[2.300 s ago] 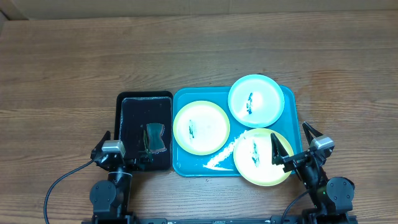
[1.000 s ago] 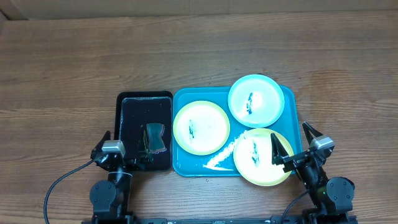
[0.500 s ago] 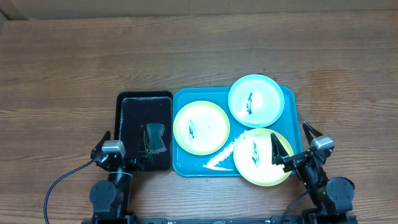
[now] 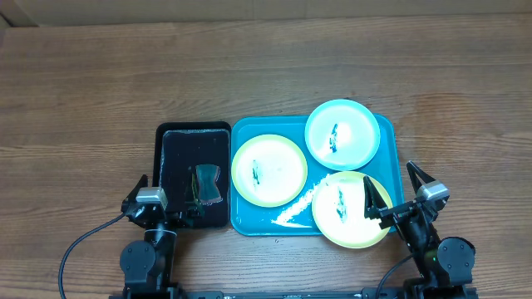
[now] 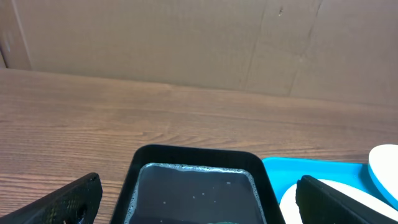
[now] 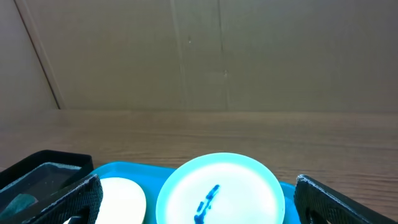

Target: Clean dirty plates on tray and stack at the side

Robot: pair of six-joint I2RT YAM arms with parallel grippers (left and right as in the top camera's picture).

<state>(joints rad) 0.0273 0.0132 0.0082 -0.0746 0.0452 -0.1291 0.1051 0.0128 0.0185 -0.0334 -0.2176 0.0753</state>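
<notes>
"Are your jaws holding anything?"

"No. My left gripper (image 4: pixel 163 203) is wide apart and so is my right gripper (image 4: pixel 391 189). Both are bare."

"What's by them?"

"My left one is at the near end of the black tray (image 4: pixel 174 141). My right one is over the near yellow plate (image 4: pixel 345 218)."

"Where are the plates?"

"All on the tray (image 4: pixel 249 220): the other yellow plate (image 4: pixel 268 169) is to the left and the blue plate (image 4: pixel 342 134) is at the back. Each has a dark smear."
</notes>
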